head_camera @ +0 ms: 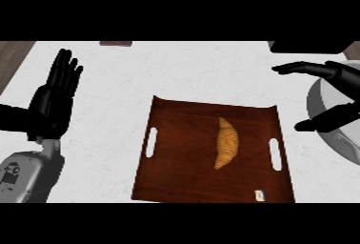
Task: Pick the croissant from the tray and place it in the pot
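Note:
A golden croissant (225, 142) lies lengthwise near the middle of the dark wooden tray (183, 162), slightly right of centre. The grey pot (330, 136) shows at the right edge, only partly in view. My right hand (336, 90) hangs over the pot's left rim, fingers and thumb spread apart, holding nothing, to the right of the tray and above the croissant's level. My left hand (53, 97) stands open at the left, fingers straight and pointing away, well clear of the tray.
The white marble counter (105, 157) surrounds the tray. A dark object (309, 46) sits at the back right edge, and a small brown item (115, 43) at the back. Wood floor shows at the far left corner.

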Robot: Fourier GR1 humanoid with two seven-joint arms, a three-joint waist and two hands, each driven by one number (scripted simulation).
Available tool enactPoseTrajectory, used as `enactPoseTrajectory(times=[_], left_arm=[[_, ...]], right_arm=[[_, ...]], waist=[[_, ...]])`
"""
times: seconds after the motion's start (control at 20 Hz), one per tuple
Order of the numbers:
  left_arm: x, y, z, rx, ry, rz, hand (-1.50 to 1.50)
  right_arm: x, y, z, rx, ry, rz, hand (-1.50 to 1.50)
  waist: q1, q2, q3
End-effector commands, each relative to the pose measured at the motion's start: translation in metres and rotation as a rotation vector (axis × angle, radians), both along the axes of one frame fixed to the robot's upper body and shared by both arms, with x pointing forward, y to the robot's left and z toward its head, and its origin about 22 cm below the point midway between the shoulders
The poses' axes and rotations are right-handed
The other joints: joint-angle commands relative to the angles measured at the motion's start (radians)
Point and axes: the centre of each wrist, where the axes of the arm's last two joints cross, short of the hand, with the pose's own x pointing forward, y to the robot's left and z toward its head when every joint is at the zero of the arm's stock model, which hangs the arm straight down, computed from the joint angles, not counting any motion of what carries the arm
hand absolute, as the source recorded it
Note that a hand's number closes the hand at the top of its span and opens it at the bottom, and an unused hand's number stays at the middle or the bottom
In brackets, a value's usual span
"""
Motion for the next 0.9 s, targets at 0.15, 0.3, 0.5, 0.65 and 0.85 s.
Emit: enactPoseTrajectory(times=[0.15,0.3,0.5,0.65,0.85], left_arm=[[-0.005,0.012,-0.009,-0.010,-0.003,0.010,0.00],[-0.011,0.017,-0.015,-0.002,-0.007,0.025,0.00],[0.010,0.013,-0.011,-0.025,0.007,0.004,0.00],[-0.005,0.009,-0.015,0.009,-0.002,0.022,0.00],[-0.025,0.014,-0.020,-0.008,0.005,-0.006,0.00]], right_arm=[[0.004,0.019,0.023,-0.339,-0.064,0.105,-1.50],[0.004,0.049,0.032,-0.468,-0.049,0.123,-1.50],[0.009,0.086,0.031,-0.536,-0.043,0.141,-1.50],[-0.005,0.108,0.014,-0.607,-0.008,0.142,-1.50],[-0.011,0.120,-0.003,-0.670,0.043,0.110,-1.50]], waist=[[-0.012,-0.011,-0.002],[-0.014,-0.014,-0.004],[-0.022,-0.010,-0.002],[-0.021,-0.013,-0.002],[-0.017,-0.014,-0.002]])
